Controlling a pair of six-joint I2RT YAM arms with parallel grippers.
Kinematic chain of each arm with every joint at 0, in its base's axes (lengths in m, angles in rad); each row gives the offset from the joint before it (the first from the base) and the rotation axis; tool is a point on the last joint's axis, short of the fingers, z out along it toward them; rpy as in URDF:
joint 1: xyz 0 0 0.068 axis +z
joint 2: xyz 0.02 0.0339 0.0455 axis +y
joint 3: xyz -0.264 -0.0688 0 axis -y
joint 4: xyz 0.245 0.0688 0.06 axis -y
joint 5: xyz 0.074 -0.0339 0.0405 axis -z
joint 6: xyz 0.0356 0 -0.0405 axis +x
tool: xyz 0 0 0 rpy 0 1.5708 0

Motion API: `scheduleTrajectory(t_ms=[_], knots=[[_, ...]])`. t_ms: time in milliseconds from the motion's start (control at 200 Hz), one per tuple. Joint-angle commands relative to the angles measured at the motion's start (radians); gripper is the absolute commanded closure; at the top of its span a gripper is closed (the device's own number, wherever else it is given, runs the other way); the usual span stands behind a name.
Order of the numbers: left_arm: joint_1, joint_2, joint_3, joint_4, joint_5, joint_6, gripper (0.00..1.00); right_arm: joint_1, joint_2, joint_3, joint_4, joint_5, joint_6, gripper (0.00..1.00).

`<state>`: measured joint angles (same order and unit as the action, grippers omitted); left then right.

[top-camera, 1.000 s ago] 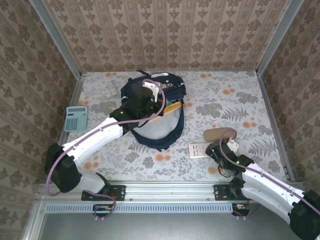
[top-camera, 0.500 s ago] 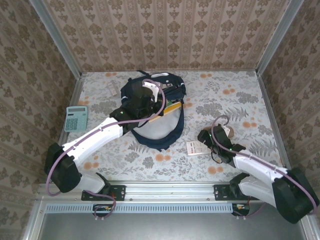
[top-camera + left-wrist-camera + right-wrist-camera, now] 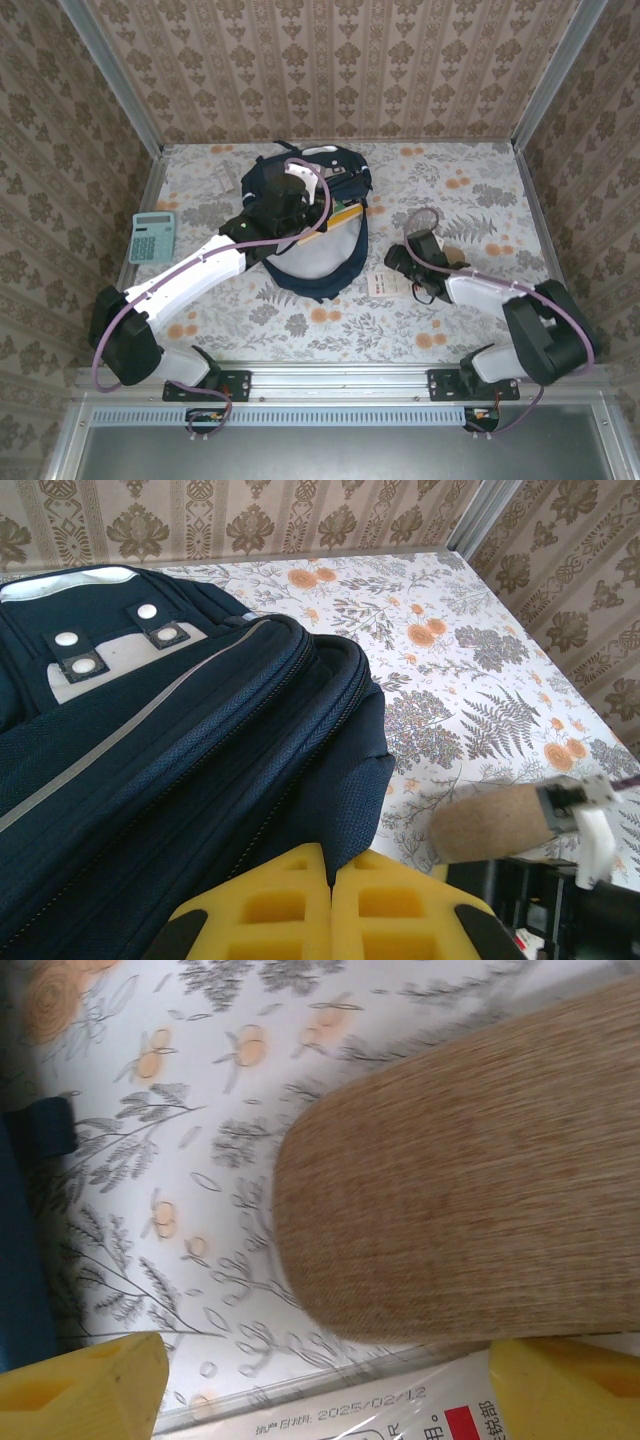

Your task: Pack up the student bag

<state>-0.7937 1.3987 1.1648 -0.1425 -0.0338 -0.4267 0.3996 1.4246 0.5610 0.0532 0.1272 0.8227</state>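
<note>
Right gripper [image 3: 398,265] has swung left toward the navy-blue fabric backpack [image 3: 318,283] at back centre. Its fingers are spread above the brown woven pouch [image 3: 470,1170] and white printed packet [image 3: 400,1405]. Left gripper [image 3: 330,900] is pressed together at the backpack's flap. The teal calculator [image 3: 152,237] sits by the left wall. Open floral tabletop [image 3: 470,190] lies to the right.

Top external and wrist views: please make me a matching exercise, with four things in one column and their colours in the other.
Things:
1. student bag
2. calculator
3. fabric pouch
4. flat packet

Colours:
a. white with printed text
b. navy blue
c. brown
d. pale teal

Pairs: 1-b, 2-d, 3-c, 4-a
</note>
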Motion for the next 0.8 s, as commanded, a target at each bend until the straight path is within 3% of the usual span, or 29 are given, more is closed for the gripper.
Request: scheduleTrajectory(t_ms=[0,135,350,500,655,795], knots=[[-0.013,-0.035,0.033,0.052,0.026,0.0,0.99,0.004,0.104,0.072,0.079,-0.19,-0.075,0.17],[-0.013,-0.033,0.032,0.053,0.026,-0.001,0.99,0.007,0.129,0.128,0.07,-0.234,-0.122,0.17],[-0.013,-0.033,0.033,0.053,0.026,-0.001,0.99,0.102,-0.018,0.104,-0.049,-0.077,-0.099,0.21],[-0.012,-0.033,0.033,0.054,0.029,-0.002,0.99,0.193,-0.078,0.062,-0.035,-0.024,-0.048,0.56],[-0.012,-0.036,0.032,0.053,0.031,-0.004,0.99,0.225,-0.008,0.052,0.021,-0.013,0.016,0.98],[-0.012,-0.038,0.032,0.055,0.029,-0.004,0.99,0.238,0.068,0.063,0.046,0.018,0.047,1.0]])
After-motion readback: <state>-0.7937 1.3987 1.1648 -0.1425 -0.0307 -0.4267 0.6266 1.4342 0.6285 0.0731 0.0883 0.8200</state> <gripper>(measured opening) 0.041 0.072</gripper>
